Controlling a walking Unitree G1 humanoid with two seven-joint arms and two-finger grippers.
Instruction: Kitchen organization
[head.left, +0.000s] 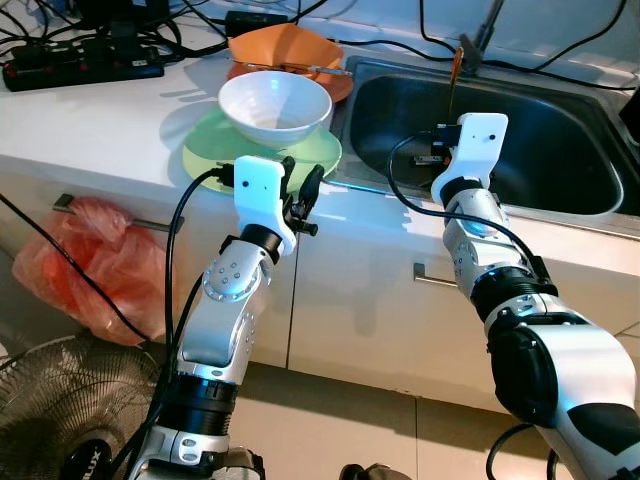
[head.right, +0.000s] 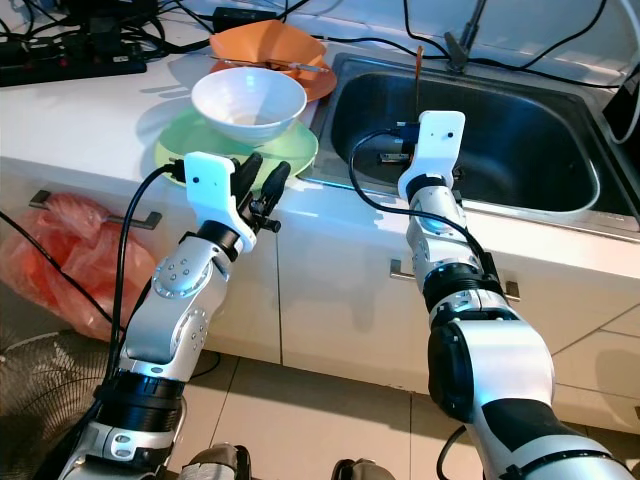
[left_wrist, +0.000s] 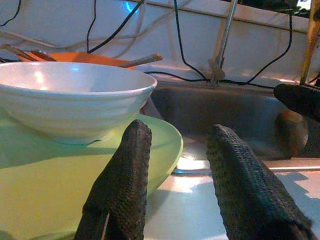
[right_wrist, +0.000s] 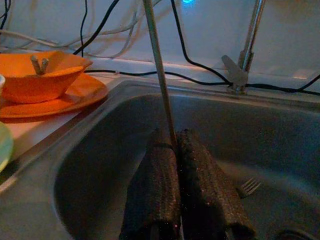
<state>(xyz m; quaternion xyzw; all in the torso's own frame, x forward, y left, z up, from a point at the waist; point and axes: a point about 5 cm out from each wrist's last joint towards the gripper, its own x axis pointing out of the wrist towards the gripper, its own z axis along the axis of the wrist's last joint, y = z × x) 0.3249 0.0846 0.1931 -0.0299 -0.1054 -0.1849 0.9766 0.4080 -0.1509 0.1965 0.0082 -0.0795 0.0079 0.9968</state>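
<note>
Over the sink (head.left: 560, 150), right claw (right_wrist: 172, 150) clamped on an upright chopstick (right_wrist: 157, 65).
Beside the green plate (head.left: 210, 150), left claw (left_wrist: 177, 165) spread apart, empty; could tip the white bowl (head.left: 275, 105) if nudged.

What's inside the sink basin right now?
Over the sink, the right claw is shut on a thin upright stick. A fork lies on the bottom. The claw covers the floor directly beneath it.
</note>
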